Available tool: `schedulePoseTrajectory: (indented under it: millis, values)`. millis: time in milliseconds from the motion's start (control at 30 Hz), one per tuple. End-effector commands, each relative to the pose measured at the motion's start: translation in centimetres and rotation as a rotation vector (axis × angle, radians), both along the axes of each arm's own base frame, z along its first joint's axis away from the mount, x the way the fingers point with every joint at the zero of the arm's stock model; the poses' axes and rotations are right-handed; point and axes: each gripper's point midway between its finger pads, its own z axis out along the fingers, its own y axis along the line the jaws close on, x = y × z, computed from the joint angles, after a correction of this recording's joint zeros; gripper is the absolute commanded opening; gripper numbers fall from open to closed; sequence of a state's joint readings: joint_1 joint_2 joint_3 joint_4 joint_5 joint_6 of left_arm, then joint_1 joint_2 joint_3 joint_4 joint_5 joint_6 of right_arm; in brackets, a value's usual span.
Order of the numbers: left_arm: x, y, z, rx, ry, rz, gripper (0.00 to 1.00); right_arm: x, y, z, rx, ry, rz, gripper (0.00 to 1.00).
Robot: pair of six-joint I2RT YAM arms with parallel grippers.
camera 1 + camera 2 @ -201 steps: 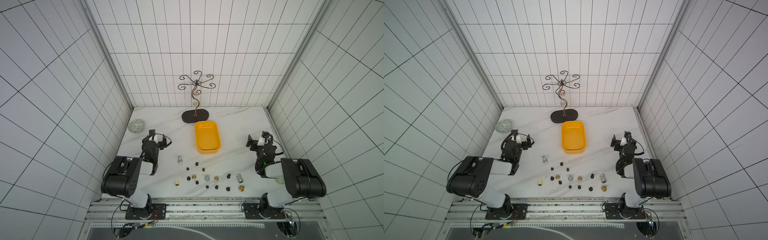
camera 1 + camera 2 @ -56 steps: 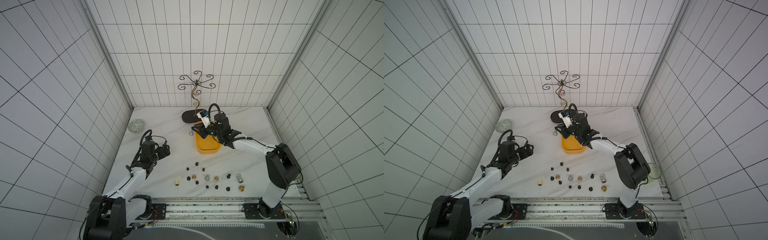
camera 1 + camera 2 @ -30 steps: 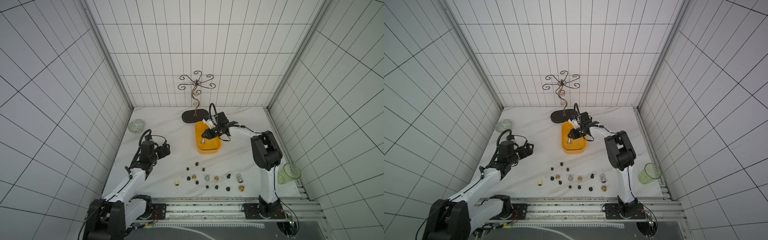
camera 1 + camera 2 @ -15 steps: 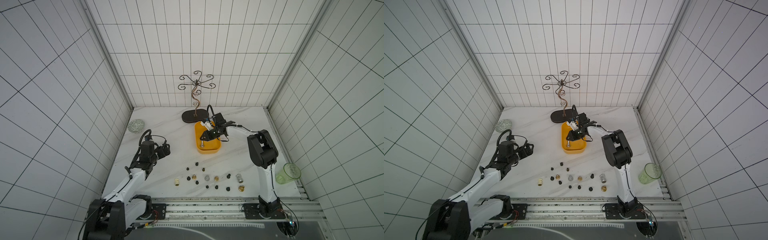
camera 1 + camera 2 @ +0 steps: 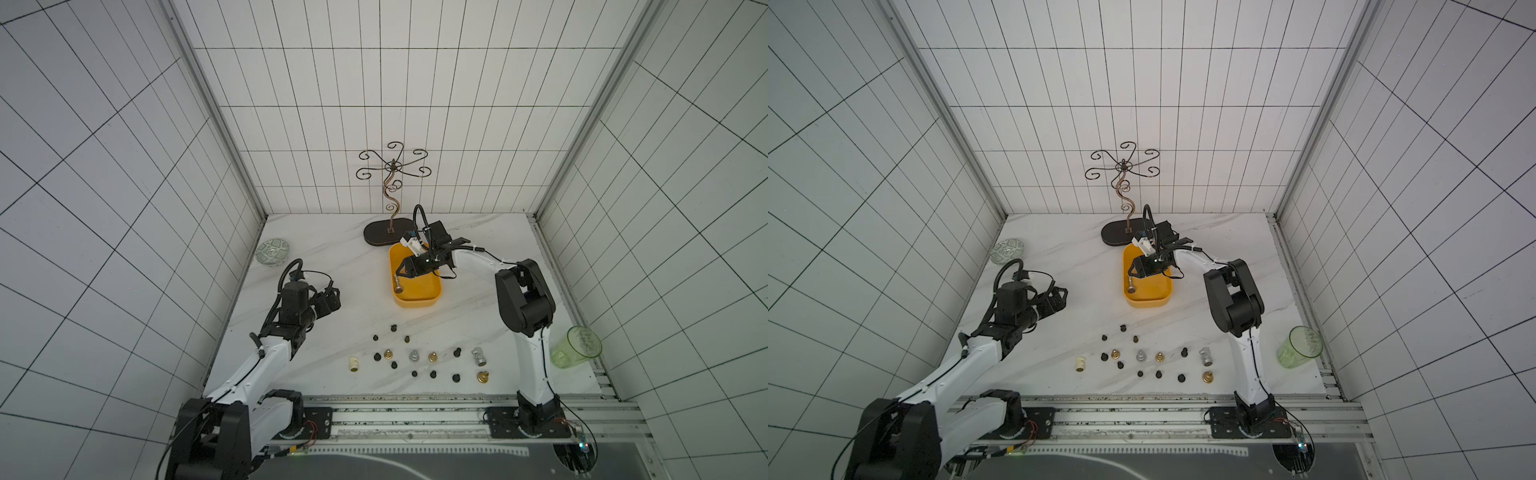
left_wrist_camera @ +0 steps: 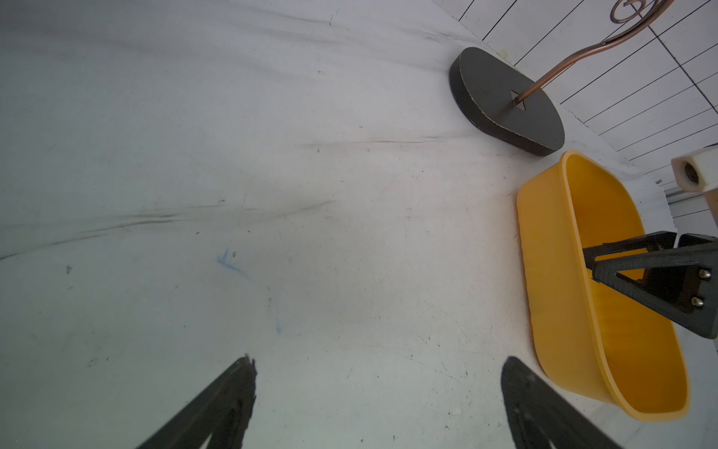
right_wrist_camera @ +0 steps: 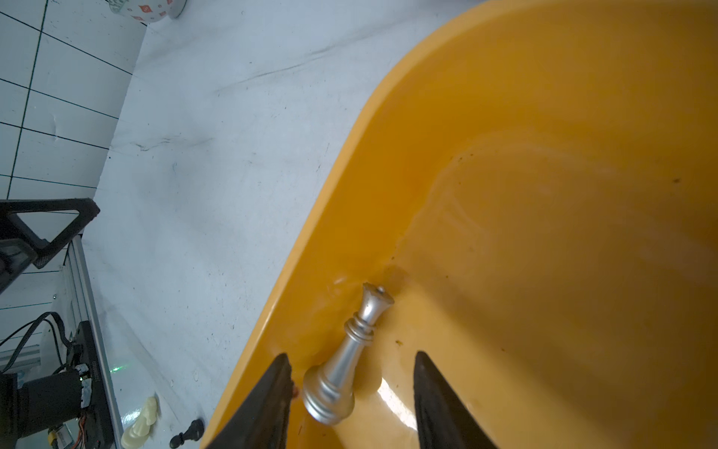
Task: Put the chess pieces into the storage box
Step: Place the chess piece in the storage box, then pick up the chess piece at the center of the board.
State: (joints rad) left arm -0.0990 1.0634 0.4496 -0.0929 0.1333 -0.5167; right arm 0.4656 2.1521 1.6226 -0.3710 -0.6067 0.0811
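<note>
1. Right gripper (image 5: 401, 270) jaws apart inside the storage box (image 5: 415, 301), gripping nothing.
2. 1 silver chess piece (image 7: 342, 369) lying on its floor between them.
3. Left gripper (image 6: 379, 359) wide open, empty.
4. Other chess pieces (image 5: 433, 356) on the table (image 5: 332, 249).

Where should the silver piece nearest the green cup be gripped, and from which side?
Across its middle, from straight above, jaws crosswise to its length. The silver piece looks to lie on its side, aslant, so its top offers no hold. The nearest pawn and brass piece stand apart from it, leaving room for the jaws. The right gripper, open over the box, is the nearer.
</note>
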Motion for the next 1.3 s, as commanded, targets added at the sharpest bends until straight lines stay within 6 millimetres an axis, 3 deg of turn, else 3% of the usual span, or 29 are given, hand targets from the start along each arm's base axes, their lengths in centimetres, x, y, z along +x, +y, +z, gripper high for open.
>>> schedulePoseTrajectory:
  millis: [0, 133, 367, 500, 600, 833, 1100, 1267]
  values:
    - [0.0, -0.3, -0.2, -0.014, 0.002, -0.006, 0.97, 1.6, 0.8, 6.5, 0.047, -0.136, 0.001, 0.53]
    - [0.1, -1.2, -0.1, -0.015, 0.008, -0.046, 0.96, 1.2, 0.1, 10.0, 0.061, -0.204, -0.014, 0.54]
    - [-0.4, -4.4, 0.5, 0.020, 0.033, -0.177, 0.88, -2.6, -2.7, 14.2, 0.105, -0.333, -0.049, 0.54]
    - [-1.1, -6.5, 0.3, 0.031, 0.053, -0.250, 0.84, -5.3, -5.1, 13.8, 0.077, -0.373, -0.090, 0.54]
    - [-1.8, -8.7, -0.1, 0.069, 0.060, -0.326, 0.82, -7.6, -7.2, 12.2, 0.050, -0.372, -0.130, 0.54]
    - [-3.9, -16.2, -1.0, 0.167, 0.047, -0.662, 0.81, -11.5, -10.5, 9.6, 0.035, -0.350, -0.210, 0.54]
    - [-5.7, -21.3, -3.2, 0.322, 0.057, -0.889, 0.70, -11.6, -11.5, 9.2, 0.034, -0.355, -0.234, 0.53]
    - [-5.7, -22.3, -4.4, 0.371, 0.069, -0.908, 0.59, -11.4, -11.3, 9.3, 0.047, -0.355, -0.231, 0.54]
